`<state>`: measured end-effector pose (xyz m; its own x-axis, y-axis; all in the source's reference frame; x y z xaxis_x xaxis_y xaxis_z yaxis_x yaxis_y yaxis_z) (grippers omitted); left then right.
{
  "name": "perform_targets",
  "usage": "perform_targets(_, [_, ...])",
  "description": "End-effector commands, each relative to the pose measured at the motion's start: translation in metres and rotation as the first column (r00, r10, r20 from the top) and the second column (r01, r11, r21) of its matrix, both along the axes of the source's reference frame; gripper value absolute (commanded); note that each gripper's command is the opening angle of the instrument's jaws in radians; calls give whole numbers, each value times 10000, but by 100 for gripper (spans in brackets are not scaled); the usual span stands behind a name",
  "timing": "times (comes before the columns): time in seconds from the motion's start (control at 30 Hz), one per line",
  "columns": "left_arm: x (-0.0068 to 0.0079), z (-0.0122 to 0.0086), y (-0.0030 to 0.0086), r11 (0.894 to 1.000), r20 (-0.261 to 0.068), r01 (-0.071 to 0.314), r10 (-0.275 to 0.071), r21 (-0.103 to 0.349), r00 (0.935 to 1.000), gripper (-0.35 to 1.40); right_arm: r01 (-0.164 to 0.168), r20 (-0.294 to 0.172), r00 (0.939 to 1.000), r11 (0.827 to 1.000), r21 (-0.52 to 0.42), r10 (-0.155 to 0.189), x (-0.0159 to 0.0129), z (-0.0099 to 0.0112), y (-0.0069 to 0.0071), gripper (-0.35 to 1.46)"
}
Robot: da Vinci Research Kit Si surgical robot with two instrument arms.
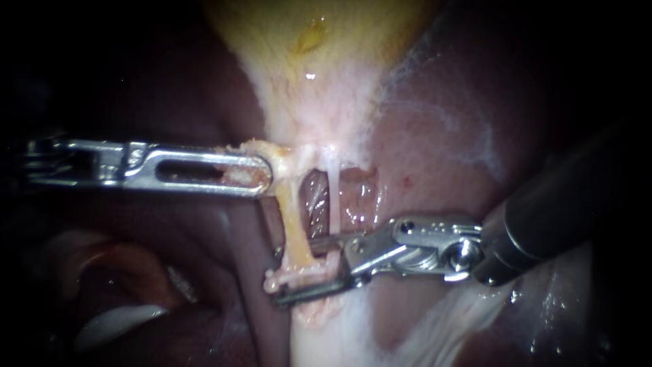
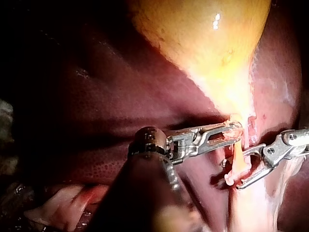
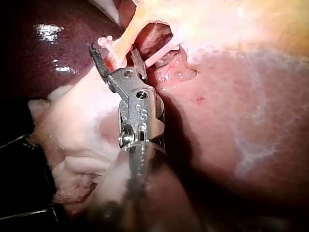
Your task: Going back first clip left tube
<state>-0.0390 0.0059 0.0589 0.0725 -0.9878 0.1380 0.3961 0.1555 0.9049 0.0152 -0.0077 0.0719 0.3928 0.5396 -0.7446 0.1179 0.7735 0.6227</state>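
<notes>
Centrally, left instrument (image 1: 263, 175) is gripping the gallbladder neck (image 1: 299, 146); right instrument (image 1: 297, 269) is straddling the left tube (image 1: 293, 224), jaws gaping.

The yellow rounded gallbladder (image 1: 319, 61) sits at the top centre of the endoscope view, with the dark red-brown liver (image 1: 448, 136) to either side and behind it. Below its neck hang two tubes side by side: the thick pale-yellow left tube (image 1: 293, 217) and, right of it, a thin whitish right tube (image 1: 335, 194). The slender metal left instrument (image 1: 263, 173) lies level, its tip closed on the left tube's top. The metal right instrument (image 1: 299, 270) straddles that tube's lower end.
</notes>
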Motion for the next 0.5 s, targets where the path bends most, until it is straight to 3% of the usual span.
perform_targets(0.03, [0,0,0,10000,-5,4,-4,-2,10000,-35,-38,3,10000,9999,-116,38,0,0,1,50])
perform_targets(0.2, [0,0,0,10000,-5,4,-4,-2,10000,-35,-9,-184,9998,9986,-527,0,-9,-2,4,50])
perform_targets(0.37, [1,0,0,10000,-2,-1,1,-2,10000,-35,-44,-312,9995,9948,-1018,13,-35,-10,10,50])
perform_targets(0.5, [1,0,0,10000,-20,20,-20,-11,10000,-35,-74,-406,9992,9902,-1395,17,-64,-28,26,50])
